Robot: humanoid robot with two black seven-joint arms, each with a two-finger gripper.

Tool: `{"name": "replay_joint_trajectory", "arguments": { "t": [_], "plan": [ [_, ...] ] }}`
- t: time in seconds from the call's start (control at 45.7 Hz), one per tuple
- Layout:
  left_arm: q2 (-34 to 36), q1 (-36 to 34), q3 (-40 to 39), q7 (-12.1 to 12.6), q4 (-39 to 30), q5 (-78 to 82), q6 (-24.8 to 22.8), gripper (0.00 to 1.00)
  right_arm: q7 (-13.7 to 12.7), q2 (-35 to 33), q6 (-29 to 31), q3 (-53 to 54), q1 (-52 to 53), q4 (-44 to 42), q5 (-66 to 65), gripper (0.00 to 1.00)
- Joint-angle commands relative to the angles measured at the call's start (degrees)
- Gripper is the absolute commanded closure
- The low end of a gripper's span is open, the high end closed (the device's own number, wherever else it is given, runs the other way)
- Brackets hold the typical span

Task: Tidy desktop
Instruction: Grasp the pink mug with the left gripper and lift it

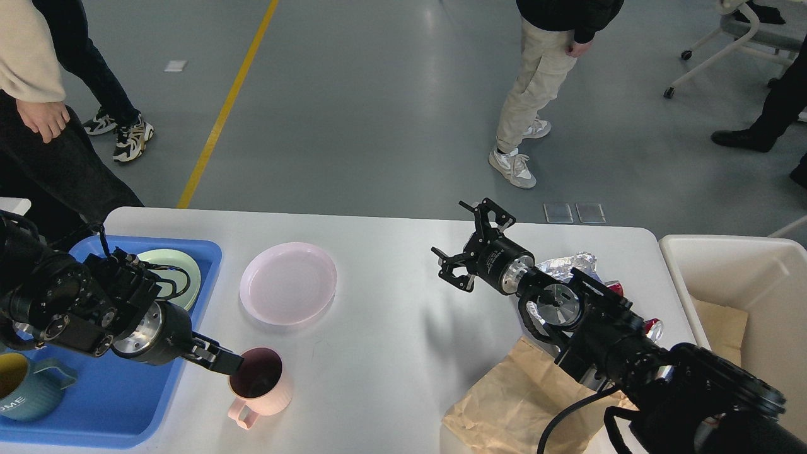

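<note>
Clearly, in the head view the desktop [391, 353] fills the lower half of the frame and is sorted by kind. The blue tray [126, 403] at its left end already holds a green plate [179, 268] and a teal mug [28, 391], so it seems to be the collecting place for crockery. The left gripper [220, 360] reaches out over the tray's edge to the rim of the pink mug [260, 384], which stands just beside the tray; its fingers look nearly closed at the rim, but whether they pinch it I cannot tell. The pink plate [288, 284] lies apart, further back, probably waiting its turn. The right gripper [476, 243] hovers mid-table with its fingers spread wide and nothing between them. Crumpled foil [570, 265] and a brown paper bag [517, 397] sit partly under that arm, near the cream bin [737, 277], likely the place for rubbish.
</note>
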Motion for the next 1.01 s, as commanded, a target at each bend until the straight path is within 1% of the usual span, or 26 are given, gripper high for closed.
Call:
{"name": "replay_joint_trajectory", "arguments": {
  "t": [0.0, 0.131, 0.241, 0.372, 0.46, 0.482, 0.504, 0.569, 0.613, 0.657, 0.722, 0.788, 0.985],
  "plan": [
    [0.18, 2.35, -3.28, 2.45, 1.26, 0.0, -0.07, 0.24, 0.0, 0.0, 0.01, 0.0, -0.09, 0.0, -0.03, 0.0],
    [-0.08, 3.94, -4.43, 4.47, 2.06, 0.09, 0.02, 0.29, 0.0, 0.0, 0.01, 0.0, 0.0, 0.0, -0.03, 0.0],
    [-0.35, 6.22, -5.92, 4.83, 3.28, 0.09, 0.02, 0.35, 0.0, 0.0, -0.07, 0.0, 0.0, 0.0, -0.03, 0.0],
    [-0.43, 8.42, -7.51, 7.11, 4.52, 0.79, 0.11, 0.4, 0.0, 0.0, 0.01, 0.0, 0.0, 0.0, -0.03, 0.0],
    [-0.43, 9.83, -8.21, 7.64, 4.78, 1.14, 0.46, 0.43, 0.0, 0.0, 0.01, 0.0, 0.0, 0.0, -0.03, 0.0],
    [-0.43, 10.0, -8.21, 7.72, 4.78, 1.14, 0.81, 0.45, 0.0, 0.0, 0.01, 0.0, 0.0, 0.0, -0.03, 0.0],
    [-0.43, 10.44, -8.21, 7.99, 4.78, 1.14, 1.24, 0.5, 0.09, 0.0, 0.01, 0.0, 0.0, 0.0, -0.03, 0.0],
    [-0.43, 10.88, -8.21, 8.16, 4.78, 1.32, 1.25, 0.6, 0.0, 0.0, 0.01, 0.0, -0.09, 0.0, -0.03, 0.0],
    [-0.43, 11.06, -8.21, 8.25, 4.69, 1.41, 1.25, 0.72, 0.0, 0.0, 0.01, 0.0, -0.09, 0.0, -0.03, 0.0],
    [-0.43, 11.15, -8.21, 8.34, 4.69, 1.49, 1.25, 0.86, 0.0, 0.0, 0.01, 0.0, 0.0, 0.0, -0.03, 0.0],
    [-0.35, 11.06, -8.21, 8.17, 4.69, 1.49, 1.25, 0.98, 0.0, 0.0, 0.01, 0.0, 0.0, 0.0, 0.06, 0.0],
    [0.09, 10.97, -8.21, 7.99, 4.69, 1.49, 1.16, 1.0, 0.0, 0.0, 0.01, 0.0, 0.0, 0.0, -0.03, 0.0],
    [1.85, 10.18, -7.95, 6.85, 4.17, 1.67, 0.9, 1.0, 0.0, 0.0, 0.01, 0.0, 0.0, 0.0, -0.03, 0.0]
  ]
}}
